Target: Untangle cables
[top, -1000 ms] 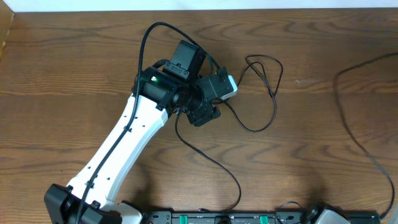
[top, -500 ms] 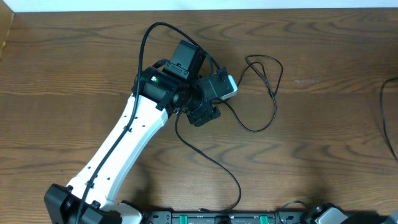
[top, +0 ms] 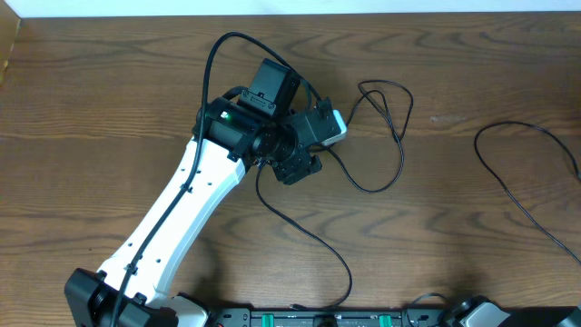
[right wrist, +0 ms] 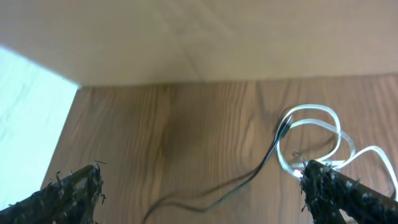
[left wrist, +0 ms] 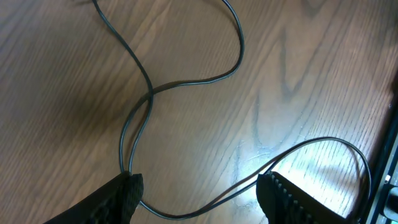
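Left gripper (left wrist: pixel 199 186): jaws stand apart, hovering low over the table (top: pixel 109 91). A black cable (left wrist: pixel 134 121) runs up from beside the left finger (left wrist: pixel 124 193), crosses itself once just above, then loops away to the upper right. No pinch on it that I can confirm; the strand passes at the finger's edge, contact unclear.

Right gripper (right wrist: pixel 199 186): jaws spread wide, nothing between them. Ahead of it a thin dark cable (right wrist: pixel 249 177) trails across the wood toward a coil of whitish cable (right wrist: pixel 317 134), which lies just beside the right finger (right wrist: pixel 342 186).

Overhead view: the left arm (top: pixel 182 209) reaches to table centre; the black cable loops out to its right. A second black cable (top: pixel 526 186) lies well apart near the right edge.

Risks (judgement):
- Closing the left jaws here may catch both strands at the crossing, so a pull would tighten the loop rather than open it.
- The cord is far thinner than the fingers; it may slip out sideways.
- The right finger sits close to the whitish coil; any sweep could drag it back over the dark strand.

Containers: none in view.
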You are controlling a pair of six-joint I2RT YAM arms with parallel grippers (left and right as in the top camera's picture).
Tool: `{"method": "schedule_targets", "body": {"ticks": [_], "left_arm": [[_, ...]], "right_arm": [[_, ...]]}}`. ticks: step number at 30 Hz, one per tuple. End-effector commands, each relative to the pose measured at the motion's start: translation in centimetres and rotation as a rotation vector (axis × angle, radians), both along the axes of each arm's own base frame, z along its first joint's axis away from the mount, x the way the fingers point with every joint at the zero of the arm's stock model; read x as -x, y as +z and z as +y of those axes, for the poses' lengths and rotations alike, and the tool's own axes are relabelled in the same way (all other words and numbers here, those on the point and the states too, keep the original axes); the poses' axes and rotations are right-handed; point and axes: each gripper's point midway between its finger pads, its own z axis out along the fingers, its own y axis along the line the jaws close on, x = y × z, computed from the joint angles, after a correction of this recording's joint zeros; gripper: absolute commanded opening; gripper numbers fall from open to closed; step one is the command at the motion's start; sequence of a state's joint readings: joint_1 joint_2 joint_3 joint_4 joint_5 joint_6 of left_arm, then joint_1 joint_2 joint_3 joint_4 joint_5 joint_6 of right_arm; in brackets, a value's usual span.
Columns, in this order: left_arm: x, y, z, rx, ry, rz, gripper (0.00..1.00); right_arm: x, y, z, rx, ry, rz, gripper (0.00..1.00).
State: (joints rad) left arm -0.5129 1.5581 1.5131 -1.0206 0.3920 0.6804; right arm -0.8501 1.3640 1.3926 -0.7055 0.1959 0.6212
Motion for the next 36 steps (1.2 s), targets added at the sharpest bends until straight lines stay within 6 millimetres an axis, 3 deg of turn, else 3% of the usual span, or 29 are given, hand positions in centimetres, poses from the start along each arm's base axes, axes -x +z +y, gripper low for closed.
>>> {"method": "schedule_targets", "body": {"ticks": [1,5,6,13,18,20,24,27,33,36], "left_arm": [[-0.1,-0.4,-0.2,0.008,-0.005,0.013,0.64],[-0.1,-0.4,-0.3,0.01,-0.005,0.01,0.65],[-0.1,-0.4,-0.3,0.01,-0.005,0.01,0.65],[-0.1,-0.4,-0.3,0.01,-0.005,0.01,0.65],[-0.1,-0.4,-0.3,0.01,-0.005,0.01,0.64],[-0.1,-0.4,-0.3,0.01,-0.005,0.01,0.65],[-0.2,-0.4,-0.3,0.01,-0.005,0.01,0.65],[-0.2,-0.4,-0.3,0.01,-0.005,0.01,0.65],[-0.1,-0.4,-0.2,0.009,-0.005,0.011,0.65],[-0.1,-0.4,-0.3,0.01,-0.005,0.01,0.64]], "right_arm": [[-3.0,-0.3,3.4,-0.103,0.163,-0.066,0.67],[-4.5,-2.6,8.2,-0.236,0.291,-0.009,0.02],[-4.7,-3.0,9.3,-0.257,0.318,0.016,0.01],[-5.7,-6.7,18.0,-0.31,0.663,0.289,0.01],[-5.9,-11.0,21.6,-0.362,0.765,0.402,0.01],[-5.7,-13.3,22.0,-0.374,0.769,0.441,0.01],[-5.3,-17.5,21.7,-0.347,0.824,0.529,0.22],[-6.1,-19.8,20.9,-0.253,0.934,0.607,0.25],[-10.4,-20.9,21.1,-0.084,1.167,0.577,0.51],[-11.8,-21.6,20.7,-0.025,1.207,0.579,0.58]]}}
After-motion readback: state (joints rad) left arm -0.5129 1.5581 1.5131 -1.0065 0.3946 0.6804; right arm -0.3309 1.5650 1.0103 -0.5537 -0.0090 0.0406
